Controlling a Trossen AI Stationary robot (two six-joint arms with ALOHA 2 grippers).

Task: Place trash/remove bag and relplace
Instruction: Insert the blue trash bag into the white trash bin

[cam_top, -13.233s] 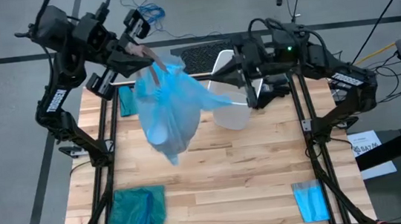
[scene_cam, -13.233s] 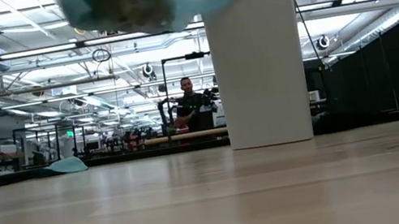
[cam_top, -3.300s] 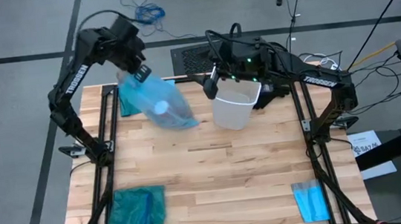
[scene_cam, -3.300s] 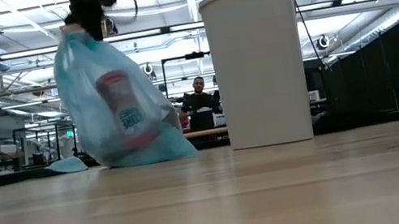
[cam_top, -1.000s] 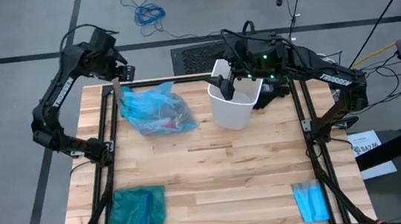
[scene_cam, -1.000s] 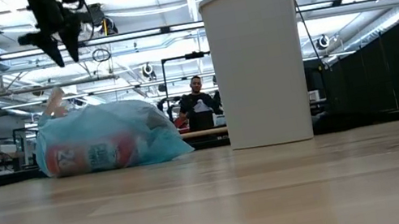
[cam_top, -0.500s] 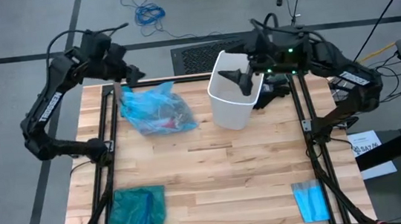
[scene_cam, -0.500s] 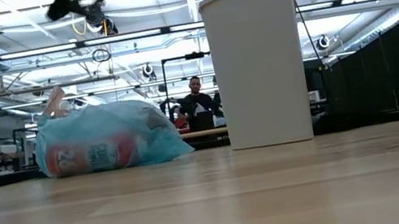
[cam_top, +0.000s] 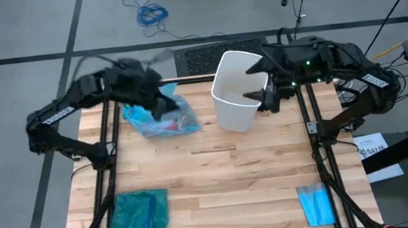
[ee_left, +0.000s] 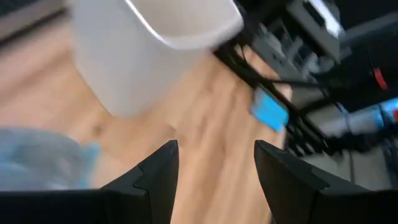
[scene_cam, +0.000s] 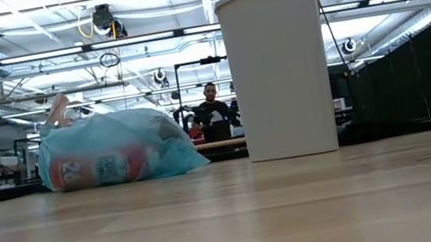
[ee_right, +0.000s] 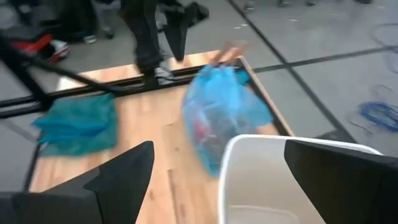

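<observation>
The light-blue bag (cam_top: 160,120) lies on its side on the far left part of the table, with the trash inside it; a red-and-white bottle (scene_cam: 105,169) shows through the plastic. My left gripper (cam_top: 162,100) hangs open above the bag, nothing between its fingers (ee_left: 157,179). The white bin (cam_top: 238,100) stands upright to the bag's right, with no liner in it. My right gripper (cam_top: 260,84) is open above the bin's right rim (ee_right: 281,144), clear of it. In the low view both grippers are above the picture.
A darker teal-green bag (cam_top: 138,219) lies crumpled at the near left corner. A small folded blue sheet (cam_top: 316,203) lies at the near right. The table's middle is bare wood (cam_top: 225,172). A person (scene_cam: 214,112) sits in the room beyond the far edge.
My left gripper has swung from the far left corner toward the table's middle and now hangs over the bag, turning as it went. My right gripper has drawn back from over the bin's mouth toward the table's right edge. The bag has gone from hanging in my left gripper to lying on the table; the bin has stayed put.
</observation>
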